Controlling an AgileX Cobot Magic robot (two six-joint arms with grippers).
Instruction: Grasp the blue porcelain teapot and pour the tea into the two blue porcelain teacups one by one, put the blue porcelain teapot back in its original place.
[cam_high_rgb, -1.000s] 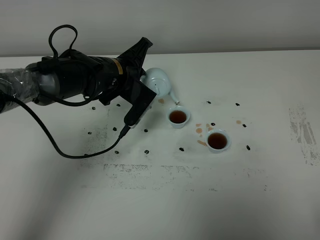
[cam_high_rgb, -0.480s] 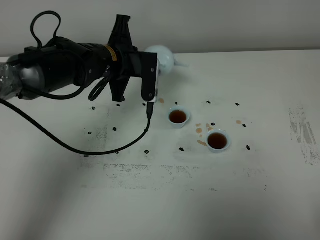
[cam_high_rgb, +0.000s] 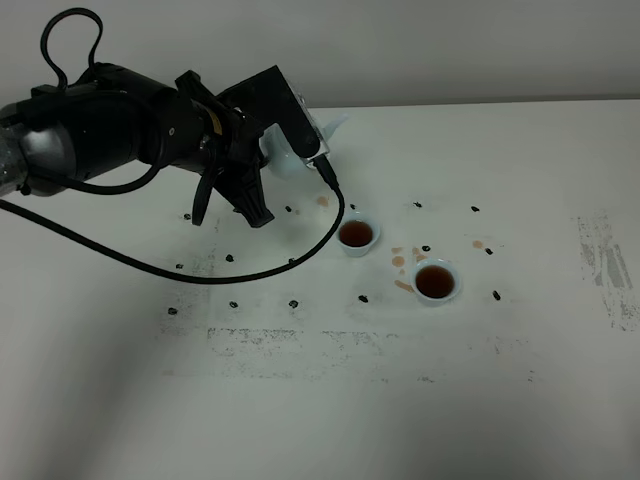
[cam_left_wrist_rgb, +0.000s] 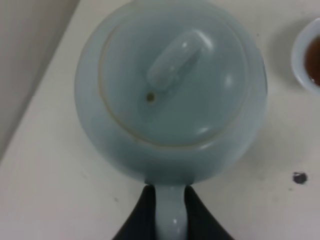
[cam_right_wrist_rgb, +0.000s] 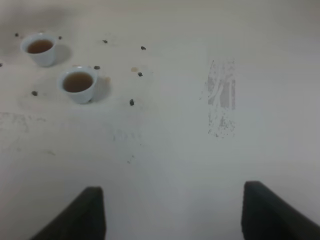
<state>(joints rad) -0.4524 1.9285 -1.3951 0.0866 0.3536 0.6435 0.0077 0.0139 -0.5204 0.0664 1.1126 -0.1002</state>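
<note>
1. The blue porcelain teapot (cam_left_wrist_rgb: 170, 90) is a pale sky-blue, glossy, round-bodied vessel. Your left wrist view looks down on its domed lid (cam_left_wrist_rgb: 172, 82), which carries an elongated knob (cam_left_wrist_rgb: 179, 60) and a small vent hole beside it.
2. A thin brownish line marks the seam where the lid meets the body.
3. In your overhead view only part of the teapot (cam_high_rgb: 290, 155) shows past the black wrist hardware; its short spout (cam_high_rgb: 338, 122) points toward the right and the far edge of the table (cam_high_rgb: 420, 400).
4. The pot's long axis runs from handle to spout, handle toward the arm and spout away from it. Whether its base touches the table cannot be told.
5. Your left gripper (cam_left_wrist_rgb: 170, 210) is clamped on the teapot's loop handle (cam_left_wrist_rgb: 171, 215), one dark finger on each side of it.
6. The pot is at the far left of the working area, just beyond and to the left of the teacups.
7. The nearer-to-pot teacup (cam_high_rgb: 356, 235) and the second teacup (cam_high_rgb: 436, 281) both stand upright, hold dark tea and are apart from each other.
8. Brown drips and dark specks lie around both cups.
9. Your right gripper (cam_right_wrist_rgb: 172, 215) stands with its fingers wide apart over bare table, holding nothing.
</note>
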